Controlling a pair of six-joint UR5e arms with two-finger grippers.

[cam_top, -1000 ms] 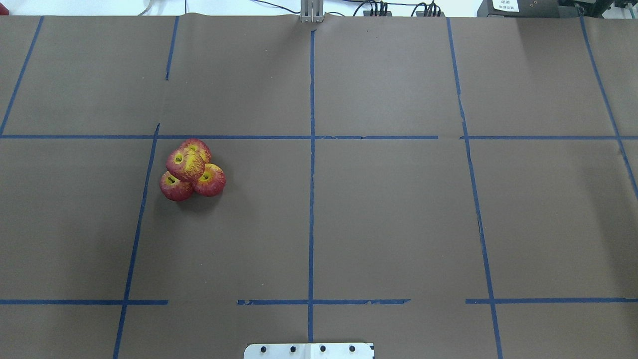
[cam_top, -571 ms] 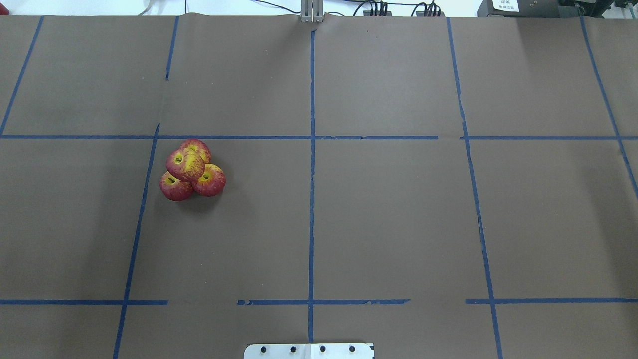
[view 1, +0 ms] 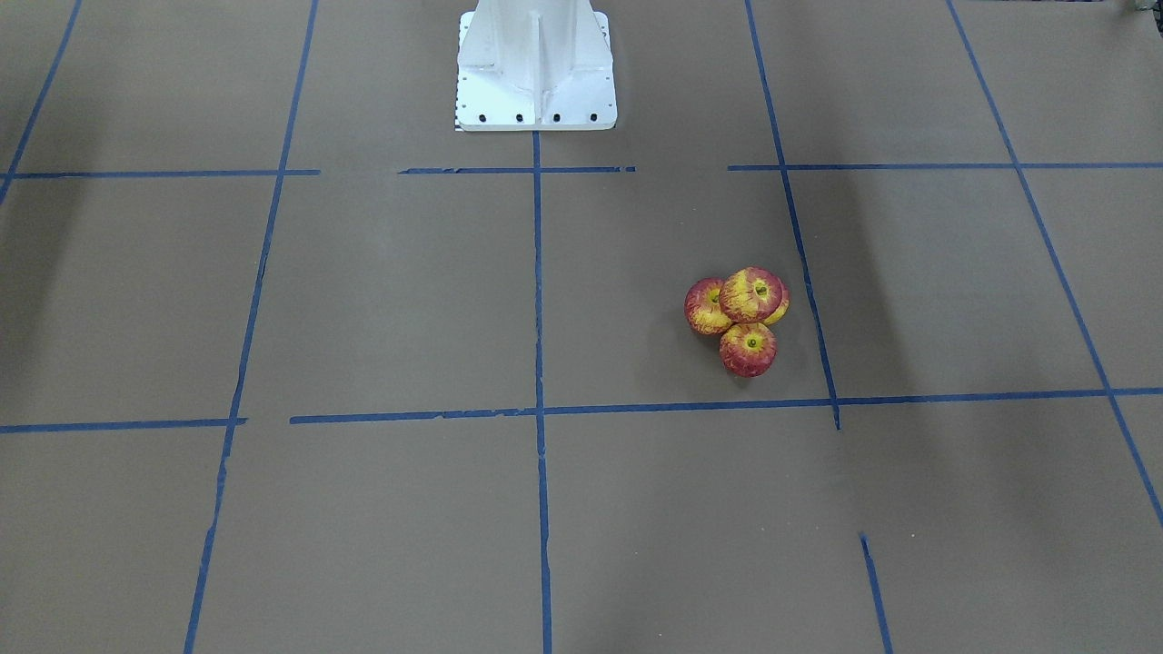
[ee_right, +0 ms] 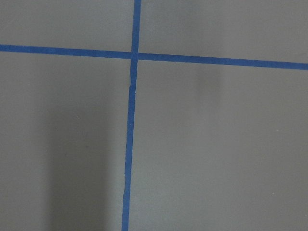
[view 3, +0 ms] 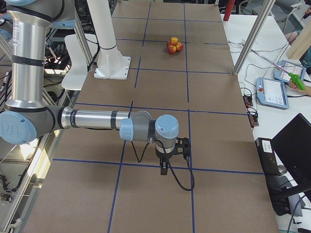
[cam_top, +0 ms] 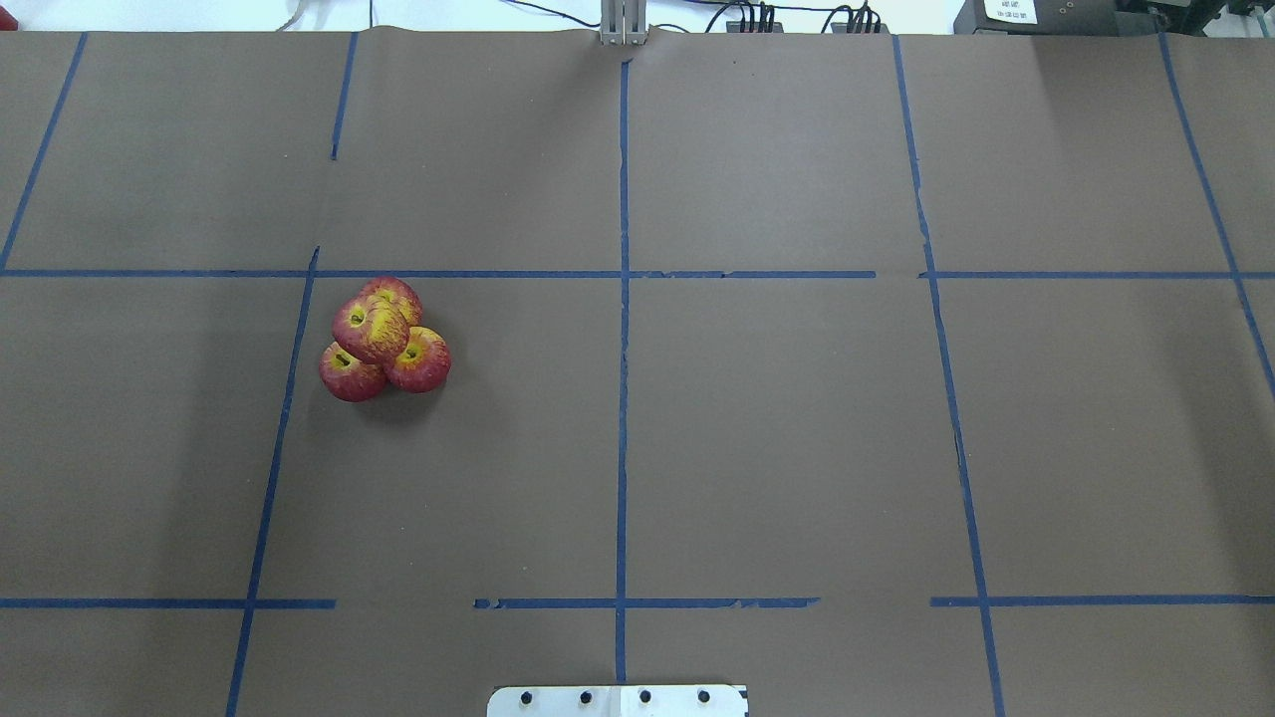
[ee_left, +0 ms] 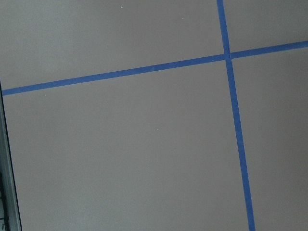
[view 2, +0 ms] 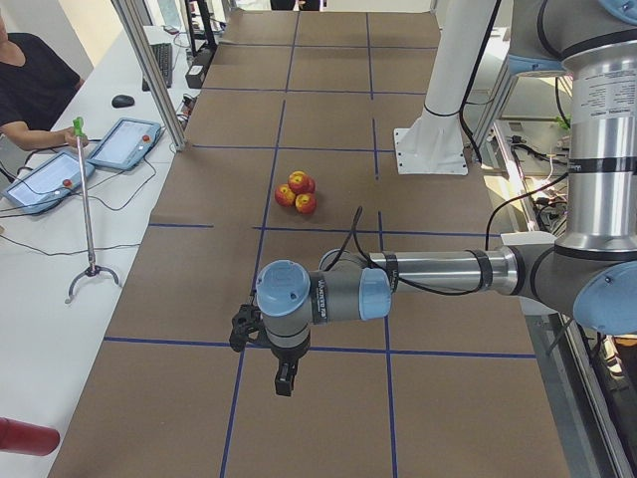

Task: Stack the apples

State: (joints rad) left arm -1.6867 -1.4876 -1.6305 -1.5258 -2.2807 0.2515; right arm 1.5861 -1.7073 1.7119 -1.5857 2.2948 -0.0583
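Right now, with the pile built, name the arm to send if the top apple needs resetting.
Likely left. The apples sit left of the centre tape line, in the left arm's half; the left gripper hangs over that end, the right gripper over the opposite end.

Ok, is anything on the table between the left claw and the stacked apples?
Nothing visible does. Between the left claw and the apples lies only brown table covering crossed by blue tape lines.

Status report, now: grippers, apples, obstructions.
Left gripper and right gripper off the pile, jaw state unclear. Apples stacked: three on table, fourth on top. Nothing seen blocking.
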